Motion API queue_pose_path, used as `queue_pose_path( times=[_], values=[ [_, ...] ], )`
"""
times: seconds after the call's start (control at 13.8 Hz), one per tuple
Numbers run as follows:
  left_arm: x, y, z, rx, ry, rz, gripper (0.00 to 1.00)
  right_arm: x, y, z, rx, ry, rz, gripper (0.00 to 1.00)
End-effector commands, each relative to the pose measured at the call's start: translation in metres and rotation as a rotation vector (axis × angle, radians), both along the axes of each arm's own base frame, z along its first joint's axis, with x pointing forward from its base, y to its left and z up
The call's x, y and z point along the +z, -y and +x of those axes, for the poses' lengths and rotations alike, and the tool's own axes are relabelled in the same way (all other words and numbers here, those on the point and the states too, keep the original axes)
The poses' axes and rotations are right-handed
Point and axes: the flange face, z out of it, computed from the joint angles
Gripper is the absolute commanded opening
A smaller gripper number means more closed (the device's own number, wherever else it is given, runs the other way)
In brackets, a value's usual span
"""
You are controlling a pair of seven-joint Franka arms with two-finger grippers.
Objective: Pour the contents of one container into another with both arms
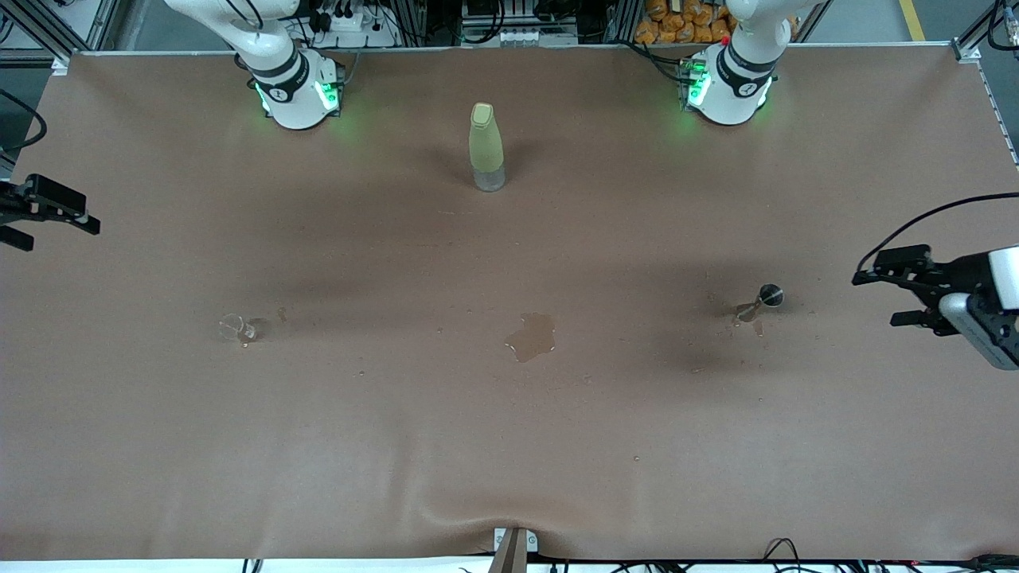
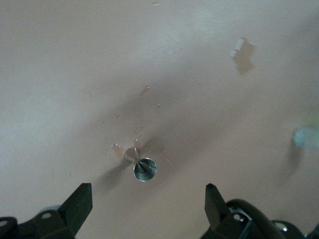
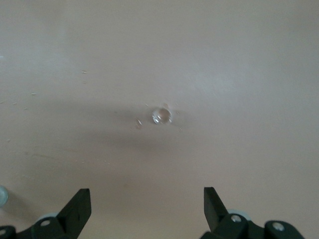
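Two grippers hang with fingers spread wide and empty above the brown table (image 1: pixel 509 446): the left gripper (image 1: pixel 876 296) at its own arm's end, the right gripper (image 1: pixel 48 219) at the other. Taking the puddle (image 1: pixel 532 336) as landmark, a metal jigger (image 1: pixel 763 302) stands toward the left arm's end, a small clear glass (image 1: pixel 236 327) toward the right arm's, and a yellow-green bottle (image 1: pixel 486 147) upright farther from the front camera.

I only get part of the right hand (image 1: pixel 16 223), cut off at the frame edge in the front view; the left hand (image 1: pixel 903 298) runs off the other edge. Small clear glass (image 1: pixel 237 327) is faint but upright. In the left wrist view a pale blurred bottle (image 2: pixel 306 137) is cropped at the border.
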Motion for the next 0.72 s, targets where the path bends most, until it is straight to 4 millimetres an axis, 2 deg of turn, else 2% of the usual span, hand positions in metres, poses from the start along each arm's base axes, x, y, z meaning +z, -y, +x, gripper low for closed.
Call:
queue_pose_path(
  times=[0.0,0.14,0.29,0.43,0.51,0.65],
  values=[
    [0.023,0.027,-0.002,0.279,-0.046,0.156,1.00,0.003,0.006,-0.020,-0.126,-0.018,-0.059,1.00],
    [0.040,0.050,-0.001,0.421,-0.035,0.256,1.00,0.010,-0.004,-0.017,-0.108,-0.012,-0.111,1.00],
    [0.056,0.066,-0.006,0.396,0.025,0.355,1.00,0.009,0.005,-0.016,-0.136,-0.012,-0.096,1.00],
    [0.069,0.060,-0.012,0.436,0.046,0.410,1.00,0.020,0.002,-0.014,-0.128,0.011,-0.110,1.00],
    [0.083,0.054,-0.018,0.450,0.065,0.417,1.00,0.023,0.001,-0.015,-0.149,0.010,-0.113,1.00],
    [0.090,0.050,-0.022,0.463,0.076,0.419,1.00,0.018,0.001,-0.016,-0.177,-0.024,-0.097,1.00]
  ],
)
